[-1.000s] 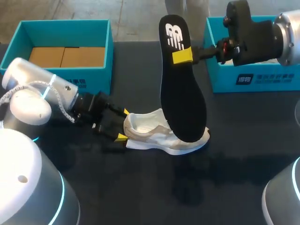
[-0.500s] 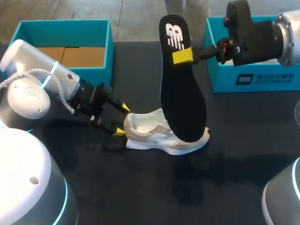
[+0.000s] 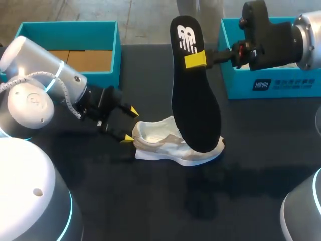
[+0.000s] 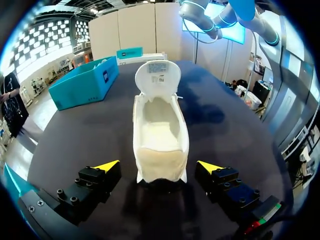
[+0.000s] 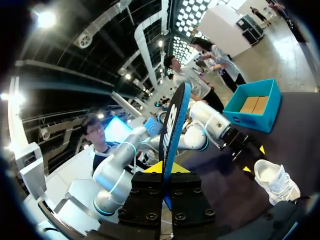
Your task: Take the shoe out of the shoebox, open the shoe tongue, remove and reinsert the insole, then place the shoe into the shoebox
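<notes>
Black insole (image 3: 193, 95) pinched near its heel end by right gripper (image 3: 196, 60), long axis hanging down to white shoe (image 3: 175, 145) below on table (image 3: 261, 150) — left gripper (image 3: 129, 124) spread, not touching, heel between its fingers, toe pointing straight ahead.

Dark tabletop (image 3: 150, 201). White shoe (image 3: 165, 145) rests about mid-surface. Open teal box (image 3: 103, 83) behind the shoe, to its left; second teal box (image 3: 281, 85) behind, to its right.
</notes>
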Available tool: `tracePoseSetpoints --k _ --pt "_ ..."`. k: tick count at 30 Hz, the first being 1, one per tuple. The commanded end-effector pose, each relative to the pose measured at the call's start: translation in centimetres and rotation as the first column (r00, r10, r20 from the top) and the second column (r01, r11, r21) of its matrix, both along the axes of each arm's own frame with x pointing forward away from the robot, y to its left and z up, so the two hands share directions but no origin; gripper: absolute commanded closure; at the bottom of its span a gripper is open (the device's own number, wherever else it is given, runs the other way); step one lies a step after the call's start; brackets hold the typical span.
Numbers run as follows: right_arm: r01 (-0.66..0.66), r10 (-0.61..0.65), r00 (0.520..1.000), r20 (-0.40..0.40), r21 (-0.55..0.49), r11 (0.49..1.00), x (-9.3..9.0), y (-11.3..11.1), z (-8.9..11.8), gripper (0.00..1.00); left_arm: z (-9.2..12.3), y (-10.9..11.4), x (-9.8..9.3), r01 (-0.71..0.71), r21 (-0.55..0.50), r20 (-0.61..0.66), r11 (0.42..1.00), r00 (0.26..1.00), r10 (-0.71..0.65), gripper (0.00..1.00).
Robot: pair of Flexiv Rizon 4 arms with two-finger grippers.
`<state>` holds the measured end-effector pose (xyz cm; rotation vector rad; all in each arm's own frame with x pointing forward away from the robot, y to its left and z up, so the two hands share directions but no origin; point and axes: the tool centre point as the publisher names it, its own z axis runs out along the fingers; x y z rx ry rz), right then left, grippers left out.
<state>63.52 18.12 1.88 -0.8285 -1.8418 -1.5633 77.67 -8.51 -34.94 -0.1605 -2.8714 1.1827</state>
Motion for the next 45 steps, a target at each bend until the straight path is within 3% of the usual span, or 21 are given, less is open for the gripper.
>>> tracePoseSetpoints --k 1,12,28,39,45 --pt "-0.001 0.001 1.000 -0.001 -0.002 1.000 0.1 0.3 -0.1 1.00 1.2 0.1 -0.4 0.000 0.076 0.009 0.997 1.000 -0.001 0.00" --pt "-0.001 0.001 1.000 -0.001 -0.002 1.000 0.1 0.3 -0.1 1.00 2.4 -0.6 0.1 0.008 0.317 0.029 0.948 0.999 -0.018 0.00" --pt "-0.001 0.001 1.000 -0.001 -0.002 1.000 0.1 0.3 -0.1 1.00 3.9 -1.2 -0.2 0.037 0.431 0.019 0.902 0.999 -0.051 0.00" --pt "-0.001 0.001 1.000 -0.001 -0.002 1.000 0.1 0.3 -0.1 1.00 4.9 -1.3 -0.8 0.021 0.547 0.041 0.837 0.998 -0.051 0.00" --pt "-0.001 0.001 1.000 -0.001 -0.002 1.000 0.1 0.3 -0.1 1.00 4.9 -1.3 -0.8 0.015 0.553 0.044 0.833 0.998 -0.047 0.00"
